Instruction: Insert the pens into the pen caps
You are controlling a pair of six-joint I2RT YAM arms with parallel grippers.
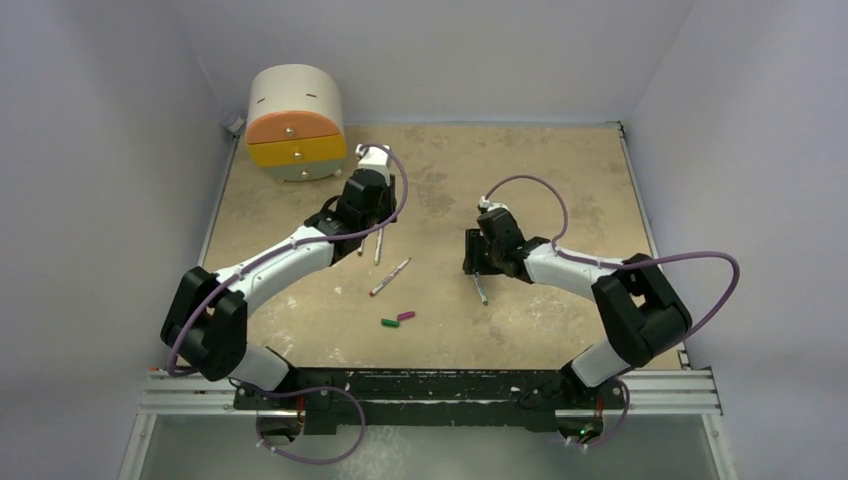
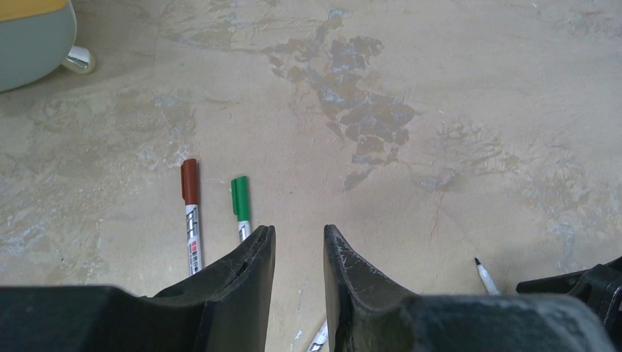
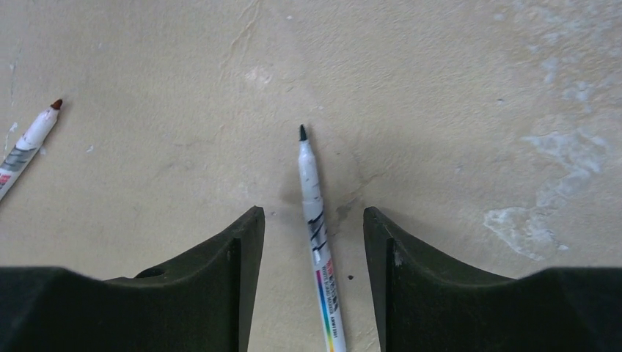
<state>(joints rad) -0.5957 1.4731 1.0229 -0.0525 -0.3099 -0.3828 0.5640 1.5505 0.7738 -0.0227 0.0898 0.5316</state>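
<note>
Between the half-open jaws of the right end effector point(image 3: 312, 216), gripping nothing, an uncapped pen point(image 3: 317, 249) lies on the table point(image 3: 477, 88). Off-centre closure could roll it aside. The left end effector point(image 2: 299, 231), slightly open and empty, hangs beside two capped pens point(image 2: 192, 235). The green cap point(image 1: 389, 323) and magenta cap point(image 1: 406, 316) lie nearer; their open ends are indiscernible.
</note>
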